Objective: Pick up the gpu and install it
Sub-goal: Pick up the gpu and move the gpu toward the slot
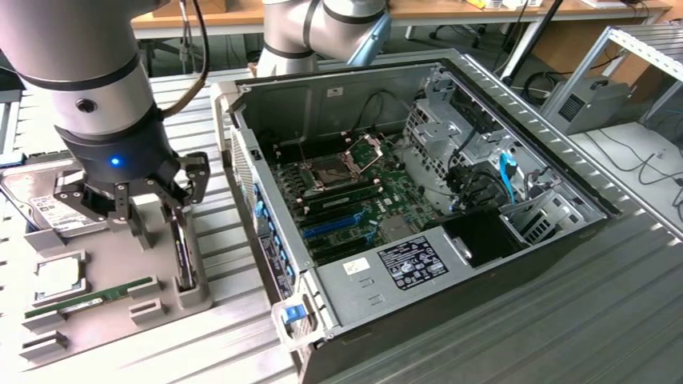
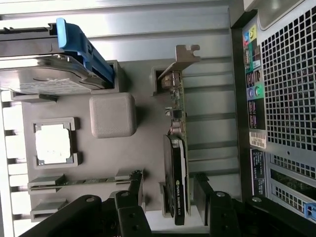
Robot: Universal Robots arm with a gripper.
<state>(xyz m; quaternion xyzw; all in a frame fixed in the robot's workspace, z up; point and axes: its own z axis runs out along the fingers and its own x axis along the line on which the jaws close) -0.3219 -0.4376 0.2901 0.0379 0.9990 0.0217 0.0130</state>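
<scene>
The gpu (image 2: 176,168) is a thin black card with a silvery end bracket. It stands on edge in a slot of the grey holder tray (image 2: 143,138), to the exterior view's left of the computer case. My gripper (image 2: 170,200) hangs low over it, open, one black finger on each side of the card's body with a gap on both sides. In the exterior view the gpu (image 1: 185,252) runs along the tray's edge nearest the case, and the gripper (image 1: 156,214) sits just above its far end. Nothing is held.
The open computer case (image 1: 597,210) lies on its side, motherboard with blue slots (image 1: 331,228) facing up. On the tray are a hard drive (image 2: 39,74) with a blue clip, a processor chip (image 2: 53,143), a memory stick (image 2: 84,181) and a grey block (image 2: 112,114).
</scene>
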